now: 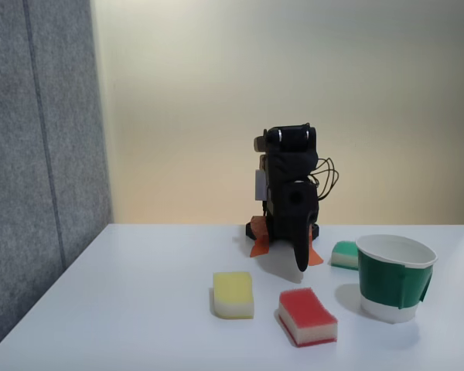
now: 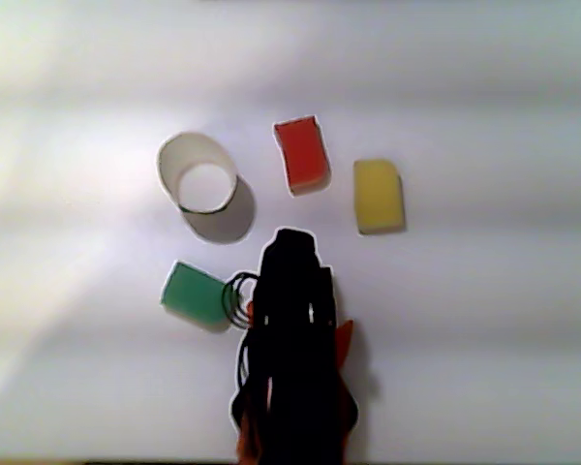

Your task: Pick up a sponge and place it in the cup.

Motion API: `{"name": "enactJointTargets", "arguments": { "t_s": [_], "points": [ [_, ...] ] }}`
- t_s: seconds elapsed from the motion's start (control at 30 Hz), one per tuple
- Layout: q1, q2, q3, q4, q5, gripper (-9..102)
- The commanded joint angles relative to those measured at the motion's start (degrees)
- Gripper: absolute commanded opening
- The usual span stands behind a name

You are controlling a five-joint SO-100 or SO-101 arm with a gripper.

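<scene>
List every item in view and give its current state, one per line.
Red sponge: lying flat on the table, untouched, beside the cup.
Cup: upright, empty inside.
Yellow sponge: flat on the table, apart from the others.
Green sponge: flat on the table, behind the cup in the fixed view.
Gripper: pointing down near the arm's base, holding nothing; open or shut cannot be told.

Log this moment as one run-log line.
phase: pre-grasp | arm: folded at base | gripper: nothing held, jaw state unclear | red sponge: on table, untouched | green cup: upright, empty
</scene>
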State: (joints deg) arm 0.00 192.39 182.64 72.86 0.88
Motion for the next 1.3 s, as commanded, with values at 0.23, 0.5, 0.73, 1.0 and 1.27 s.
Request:
{"name": "enactJointTargets", "arguments": {
  "t_s": [0.23,0.5,0.73,1.0,1.27],
  "points": [
    [-7.65,-3.08,-6.24,3.6,-1.41,0],
    [-1.58,-29.18,-22.15,-1.67,-11.69,0],
    [0.09,-39.02,-33.84,4.04,-15.82,0],
    [0.7,-55.9,-52.12,8.09,-21.53,0],
    [1.76,-72.42,-71.54,11.69,-34.01,0]
  ]
}}
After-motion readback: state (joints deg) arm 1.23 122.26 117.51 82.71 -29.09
